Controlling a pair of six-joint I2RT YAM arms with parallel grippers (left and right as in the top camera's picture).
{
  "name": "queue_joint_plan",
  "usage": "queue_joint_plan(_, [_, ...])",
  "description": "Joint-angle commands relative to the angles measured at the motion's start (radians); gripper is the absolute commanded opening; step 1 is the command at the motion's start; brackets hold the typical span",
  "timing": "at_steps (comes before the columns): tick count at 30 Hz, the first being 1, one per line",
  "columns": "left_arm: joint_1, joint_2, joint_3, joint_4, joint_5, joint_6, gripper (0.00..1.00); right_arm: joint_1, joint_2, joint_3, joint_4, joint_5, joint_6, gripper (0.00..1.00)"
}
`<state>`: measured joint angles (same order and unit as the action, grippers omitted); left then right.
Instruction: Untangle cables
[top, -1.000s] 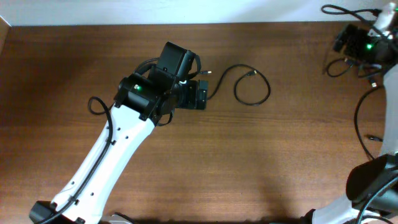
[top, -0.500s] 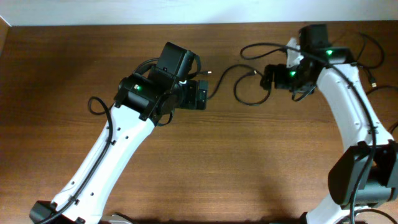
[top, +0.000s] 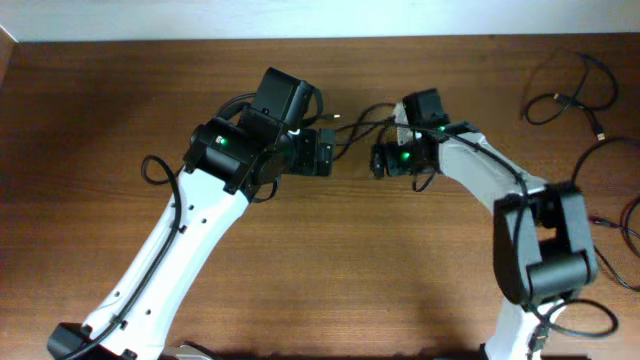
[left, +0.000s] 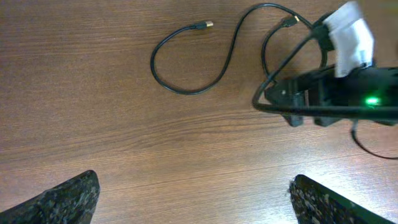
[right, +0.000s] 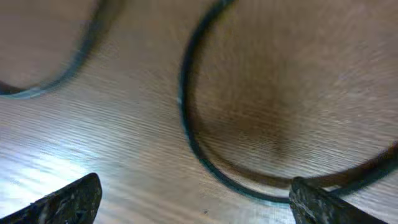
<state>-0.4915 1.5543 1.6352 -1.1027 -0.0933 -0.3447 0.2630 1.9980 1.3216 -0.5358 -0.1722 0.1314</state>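
A thin black cable (top: 354, 128) lies on the wooden table between my two grippers. In the left wrist view the cable (left: 186, 91) makes an open loop with a small metallic plug (left: 202, 25) at one end. My left gripper (top: 325, 153) is open and empty, its fingertips (left: 196, 205) hovering short of the loop. My right gripper (top: 379, 160) is open and low over the other loop of the cable (right: 188, 127), which curves between its fingertips (right: 196, 202), blurred. The right arm hides most of that loop from above.
More thin black cables lie at the table's far right: a loop (top: 565, 88) near the back edge and others (top: 627, 212) along the right edge. The right arm (left: 339, 93) fills the right part of the left wrist view. A white wall edge runs along the back.
My right arm has swung from the far right back corner to the middle, coming down over the cable loop. The left arm has not moved.
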Motion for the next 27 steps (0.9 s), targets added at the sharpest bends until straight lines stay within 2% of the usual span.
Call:
queue_joint_plan(1, [-0.001,0.004,0.002,0.001,0.003,0.001,0.99,0.005,0.093,-0.011,0.025,0.031,-0.001,0.85])
queue_joint_plan(4, [-0.001,0.004,0.002,0.001,0.003,0.0,0.99,0.005,0.149,-0.011,0.046,0.054,-0.001,0.55])
queue_joint_plan(6, [-0.001,0.004,0.002,0.001,0.003,0.0,0.99,0.005,0.152,-0.011,0.047,0.137,-0.001,0.36])
queue_joint_plan(9, [-0.001,0.004,0.002,0.001,0.003,0.0,0.99,0.005,0.153,-0.011,0.045,0.304,-0.001,0.16])
queue_joint_plan(14, [-0.001,0.004,0.002,0.001,0.003,0.001,0.99,0.0,0.152,-0.011,0.043,0.393,-0.076,0.16])
queue_joint_plan(18, [-0.001,0.004,0.002,0.001,0.003,0.0,0.99,-0.086,0.153,-0.011,0.023,0.397,-0.075,0.15])
queue_joint_plan(21, [-0.001,0.004,0.002,0.001,0.003,0.0,0.99,-0.236,0.153,-0.011,-0.018,0.395,-0.072,0.11])
queue_joint_plan(24, [-0.001,0.004,0.002,0.001,0.003,0.0,0.99,-0.389,0.153,-0.011,-0.061,0.392,-0.071,0.11])
queue_joint_plan(25, [-0.001,0.004,0.002,0.001,0.003,0.0,0.99,-0.444,0.153,-0.011,-0.068,0.366,-0.038,0.15])
queue_joint_plan(26, [-0.001,0.004,0.002,0.001,0.003,0.001,0.99,-0.539,0.153,-0.011,-0.083,0.262,-0.006,0.25])
queue_joint_plan(27, [-0.001,0.004,0.002,0.001,0.003,0.0,0.99,-0.577,0.153,-0.011,-0.095,0.203,-0.007,0.25])
